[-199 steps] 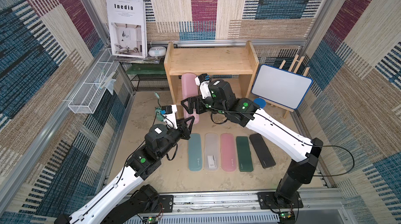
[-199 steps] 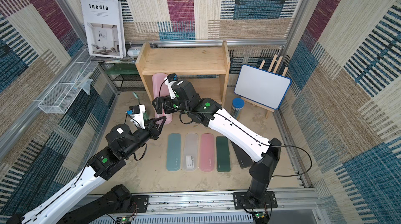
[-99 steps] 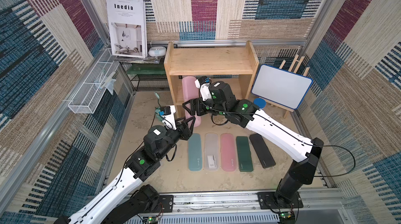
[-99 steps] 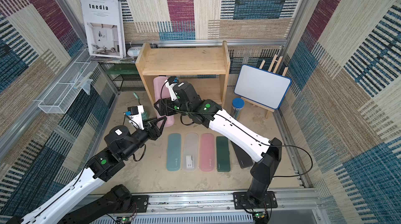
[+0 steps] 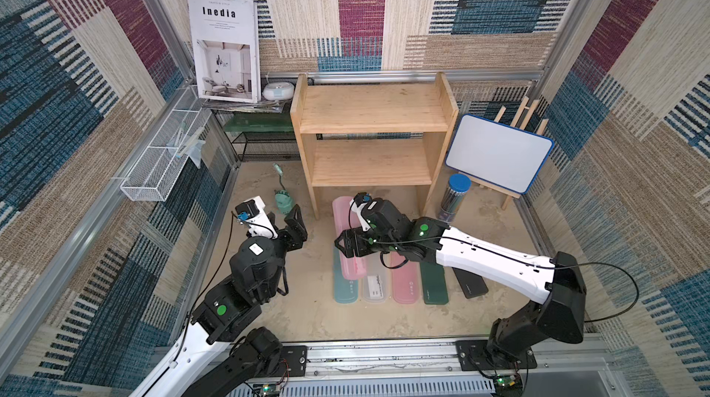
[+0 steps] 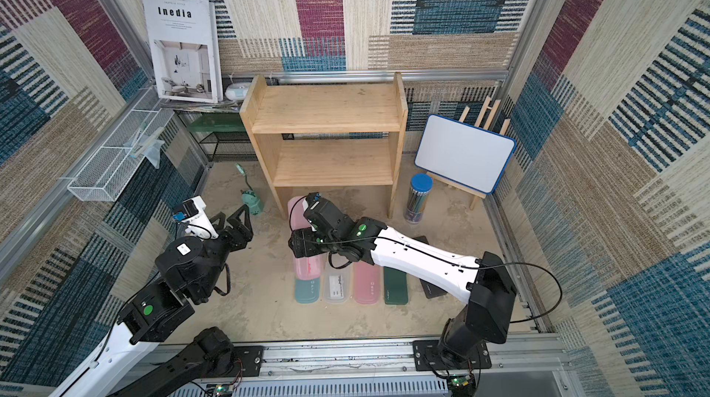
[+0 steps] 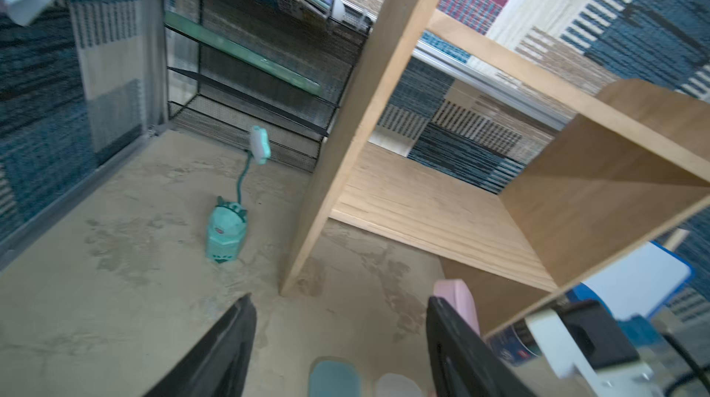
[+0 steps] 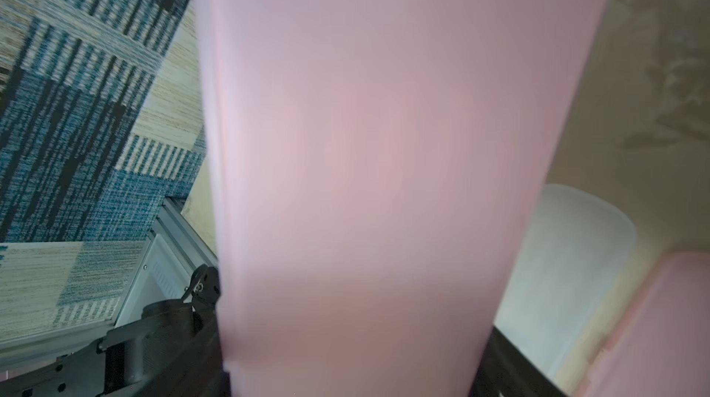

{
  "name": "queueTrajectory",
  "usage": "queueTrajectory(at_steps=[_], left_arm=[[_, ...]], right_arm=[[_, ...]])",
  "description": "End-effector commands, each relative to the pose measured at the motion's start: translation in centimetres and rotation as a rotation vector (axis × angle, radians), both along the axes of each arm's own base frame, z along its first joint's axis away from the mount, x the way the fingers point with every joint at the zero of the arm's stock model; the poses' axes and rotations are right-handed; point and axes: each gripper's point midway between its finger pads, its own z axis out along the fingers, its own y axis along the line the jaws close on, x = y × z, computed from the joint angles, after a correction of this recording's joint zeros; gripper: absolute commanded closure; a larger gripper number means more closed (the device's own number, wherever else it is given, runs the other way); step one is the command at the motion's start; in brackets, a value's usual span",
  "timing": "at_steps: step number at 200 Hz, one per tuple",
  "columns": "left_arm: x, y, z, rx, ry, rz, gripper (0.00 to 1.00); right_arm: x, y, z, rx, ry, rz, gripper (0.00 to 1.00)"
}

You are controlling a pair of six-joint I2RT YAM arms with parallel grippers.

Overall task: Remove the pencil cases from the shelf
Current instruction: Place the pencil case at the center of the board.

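The wooden shelf has both boards bare. My right gripper is shut on a translucent pink pencil case in front of the shelf, over the far ends of the floor row. That row holds a light blue case, a frosted white case, a second pink case, a dark green case and a black case. My left gripper is open and holds nothing, left of the shelf's side panel.
A green desk lamp stands just beyond my left gripper. A black mesh rack and a white wire basket are at the back left. A blue-lidded pencil tube and a whiteboard easel stand right of the shelf.
My right gripper shut on the pink case in front of the shelf and brought it down toward the front, over the floor row. My left gripper opened.
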Motion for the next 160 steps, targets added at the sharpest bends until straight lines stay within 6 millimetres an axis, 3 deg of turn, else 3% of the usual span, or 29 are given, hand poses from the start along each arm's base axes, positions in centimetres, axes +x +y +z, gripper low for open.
queueTrajectory(at_steps=[1,47,80,125,160], left_arm=[[-0.7,3.4,-0.8,0.129,0.025,0.164,0.24],[-1.0,4.2,-0.8,0.138,0.040,0.192,0.22],[-1.8,4.9,-1.0,0.154,0.068,0.199,0.21],[-3.0,6.0,-1.8,0.168,0.091,0.216,0.20],[-2.9,5.8,-2.4,0.180,0.107,0.210,0.19]], right_arm=[[-1.5,2.8,-3.4,0.066,0.163,-0.033,0.22],[-0.4,9.9,-8.8,-0.015,0.305,0.055,0.19],[0.3,12.9,-12.2,-0.026,0.375,0.054,0.19],[0.7,12.5,-15.4,-0.101,0.408,-0.006,0.17],[0.7,12.2,-16.8,-0.139,0.417,-0.026,0.07]])
